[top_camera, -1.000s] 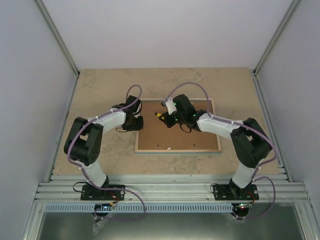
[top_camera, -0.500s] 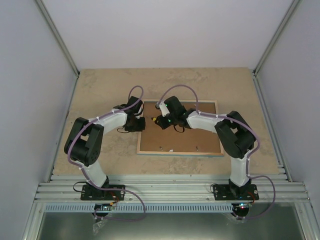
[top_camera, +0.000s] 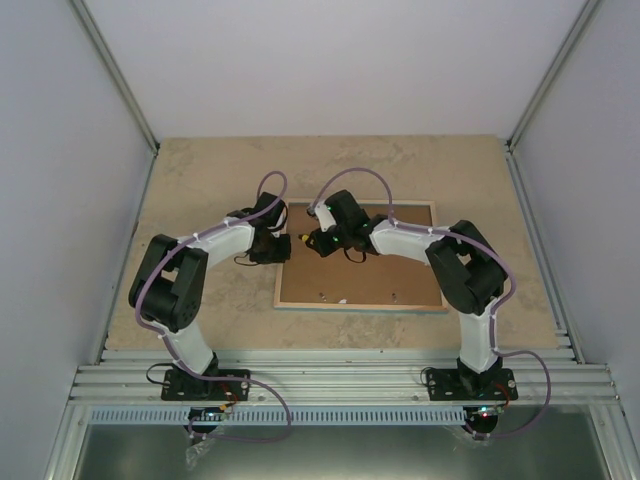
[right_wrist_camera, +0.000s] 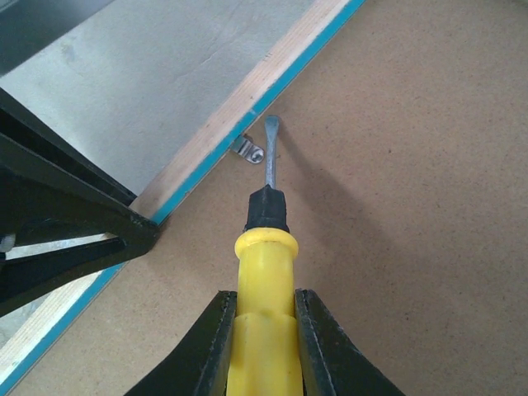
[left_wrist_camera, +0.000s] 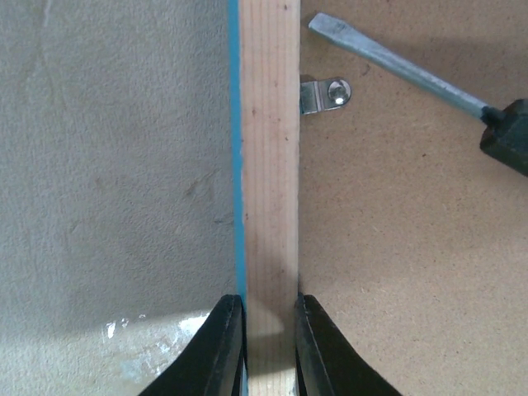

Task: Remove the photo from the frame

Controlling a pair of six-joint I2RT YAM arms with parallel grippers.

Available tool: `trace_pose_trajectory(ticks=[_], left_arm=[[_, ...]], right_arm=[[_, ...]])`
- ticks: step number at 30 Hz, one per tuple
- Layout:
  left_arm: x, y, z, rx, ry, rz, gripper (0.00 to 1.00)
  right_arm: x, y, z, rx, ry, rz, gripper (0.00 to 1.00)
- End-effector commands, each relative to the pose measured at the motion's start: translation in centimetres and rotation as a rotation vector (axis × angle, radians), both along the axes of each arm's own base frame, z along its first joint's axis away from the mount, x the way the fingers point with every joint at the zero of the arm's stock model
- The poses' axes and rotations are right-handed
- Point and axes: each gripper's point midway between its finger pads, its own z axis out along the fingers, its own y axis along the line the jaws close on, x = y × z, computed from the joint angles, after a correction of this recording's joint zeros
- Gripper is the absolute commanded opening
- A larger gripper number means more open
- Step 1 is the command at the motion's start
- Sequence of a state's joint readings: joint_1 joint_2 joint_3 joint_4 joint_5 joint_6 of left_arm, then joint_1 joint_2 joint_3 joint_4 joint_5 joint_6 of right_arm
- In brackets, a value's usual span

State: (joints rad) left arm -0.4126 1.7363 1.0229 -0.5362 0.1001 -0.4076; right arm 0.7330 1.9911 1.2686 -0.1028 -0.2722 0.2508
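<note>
1. Top view: bright, soft, even light, with only faint shadows on the table (top_camera: 200, 180).
2. Left wrist: frame (left_wrist_camera: 268, 165) grain is sharp, and a bright patch lies beside the dark left tool (left_wrist_camera: 268, 307).
3. Right wrist: the screwdriver (right_wrist_camera: 264, 247) casts a soft shadow rightward.

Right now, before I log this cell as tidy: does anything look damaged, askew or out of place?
Nothing serious. The frame lies face down, its backing panel flat and whole. Only pale flecks mark the table beside the left pincer, which clamps the frame's rail. The right pincer holds a screwdriver near a metal clip.
</note>
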Motion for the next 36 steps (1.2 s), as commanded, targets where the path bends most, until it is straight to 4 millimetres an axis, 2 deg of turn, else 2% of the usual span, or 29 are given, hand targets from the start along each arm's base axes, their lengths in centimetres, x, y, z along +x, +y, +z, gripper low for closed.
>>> trace_pose_trajectory(ticks=[1,8,18,25,36], left_arm=[[-0.2,-1.6,0.2,-0.065,0.023,-0.033,0.15],[-0.1,-1.4,0.2,-0.054,0.022,-0.03,0.15],[0.1,-1.1,0.1,-0.033,0.019,-0.023,0.15],[0.2,-0.8,0.1,-0.018,0.016,-0.017,0.15],[0.4,-0.4,0.3,0.008,0.0,-0.008,0.15]], right_arm=[[-0.6,0.9,-0.2,-0.001,0.014,0.044,0.01],[-1.5,1.5,-0.7,-0.033,0.026,0.084,0.01],[-3.1,1.3,-2.1,-0.11,0.071,0.136,0.0],[-4.4,1.4,-2.0,-0.124,0.088,0.195,0.01],[-5.3,0.7,-2.0,-0.159,0.095,0.226,0.01]])
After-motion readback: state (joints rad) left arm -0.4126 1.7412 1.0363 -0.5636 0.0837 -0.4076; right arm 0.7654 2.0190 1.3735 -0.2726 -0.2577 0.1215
